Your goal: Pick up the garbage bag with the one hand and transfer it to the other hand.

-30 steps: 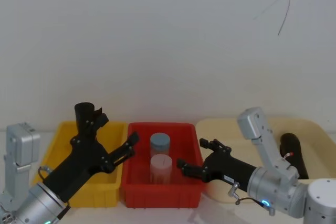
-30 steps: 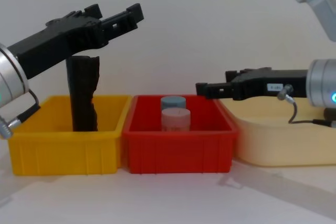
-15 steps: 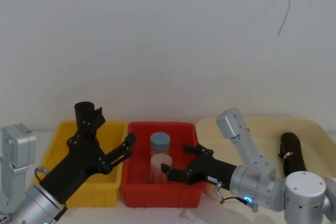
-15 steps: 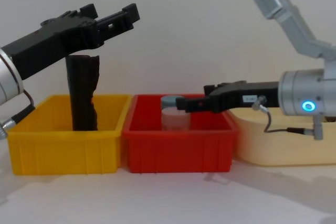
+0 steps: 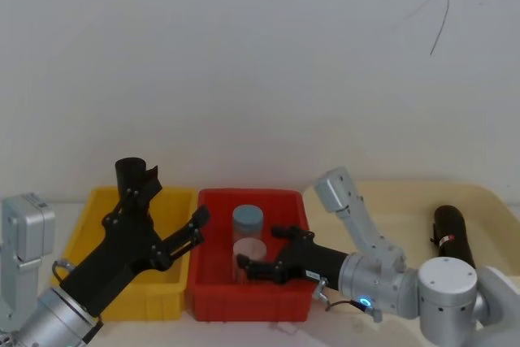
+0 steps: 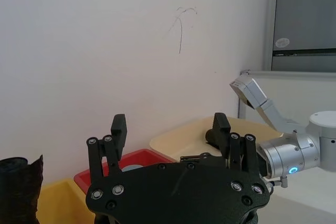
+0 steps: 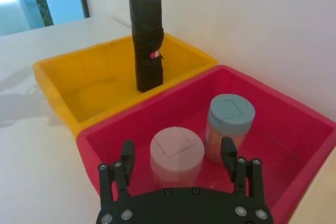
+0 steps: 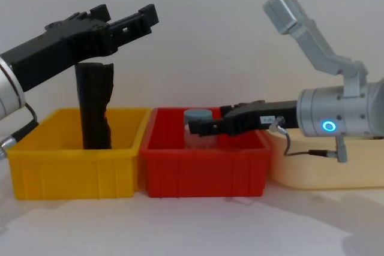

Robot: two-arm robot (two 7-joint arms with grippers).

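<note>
A: Your left tool (image 5: 175, 237) was spread wide and held nothing, up over the yellow bin (image 5: 81, 229). Your right tool (image 5: 260, 264) was spread too, low in the red bin (image 5: 211, 298).

B: And the garbage bag (image 8: 94, 106)?

A: It stood in the yellow bin. Your right tool was by two jars (image 7: 202, 140), so it could bump them.

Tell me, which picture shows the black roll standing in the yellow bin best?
The right wrist view: the whole black roll stands upright in the yellow bin, unblocked. The chest view shows its side, the left gripper crossing its top; the head view shows just its top.
</note>
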